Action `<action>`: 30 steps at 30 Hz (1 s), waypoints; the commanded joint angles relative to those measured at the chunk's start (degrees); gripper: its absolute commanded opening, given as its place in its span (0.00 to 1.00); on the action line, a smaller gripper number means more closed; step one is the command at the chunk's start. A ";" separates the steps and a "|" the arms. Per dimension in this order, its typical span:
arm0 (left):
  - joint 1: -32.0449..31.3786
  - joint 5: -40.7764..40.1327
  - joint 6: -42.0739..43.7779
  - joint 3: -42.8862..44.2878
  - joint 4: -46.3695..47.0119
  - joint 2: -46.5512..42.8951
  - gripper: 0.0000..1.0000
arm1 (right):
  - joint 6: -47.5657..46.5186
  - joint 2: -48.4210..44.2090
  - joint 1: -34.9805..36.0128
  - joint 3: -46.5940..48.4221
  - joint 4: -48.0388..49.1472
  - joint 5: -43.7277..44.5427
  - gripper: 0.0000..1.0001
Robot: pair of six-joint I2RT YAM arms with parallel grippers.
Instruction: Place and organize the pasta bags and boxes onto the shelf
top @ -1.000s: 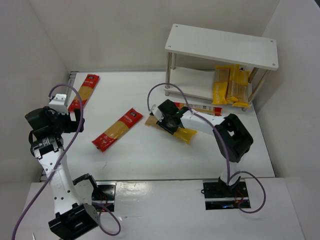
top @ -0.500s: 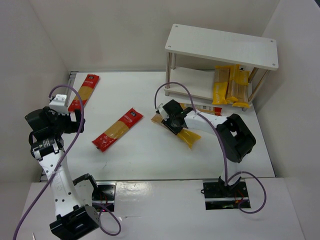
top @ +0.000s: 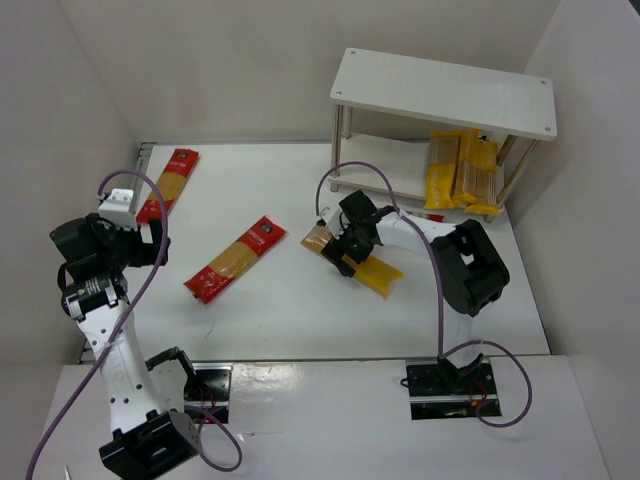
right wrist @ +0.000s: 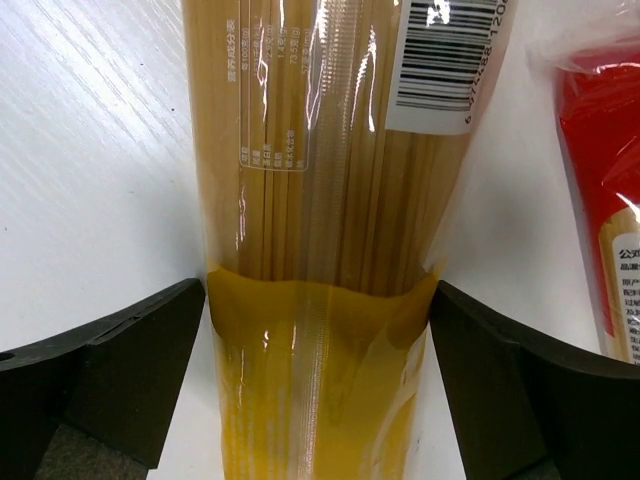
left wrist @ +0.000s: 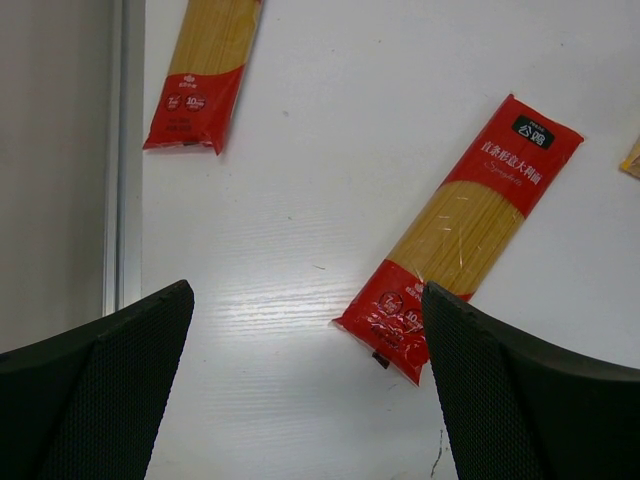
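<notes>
I'm working over table (top: 300, 315). The shelf (top: 440, 88) is sitting at its far right corner. Only stock I'm seeing on it is a cluster of yellow packs (top: 460, 170), lying on lower tier at right end. So I'm judging the task partly done, prob under half.

R arm is reaching across mid-table just in front of shelf. L arm is hanging over left side.

Left to go:
- red pack (top: 236, 258), lying diagonal mid-table
- 2nd red pack (top: 170, 182), lying by far-left edge
- red-labelled pack (right wrist: 605, 190), lying just beside the one I'm handling

That one, the yellow pack (top: 375, 272), is sitting between right gripper's fingers, near shelf but not on it yet. R fingers (right wrist: 120, 350) are open at both its long edges, so they're not clamping it. Can't tell if it's clearing the table.

Left gripper (left wrist: 310, 400) is hovering spread wide w/ nothing between fingers, and two red packs are showing in its cam.
</notes>
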 commanded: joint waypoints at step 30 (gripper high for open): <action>0.31 2.46 -0.40 -0.17 0.74 -1.38 1.00 | 1.15 -15.45 6.84 0.32 17.60 55.38 0.00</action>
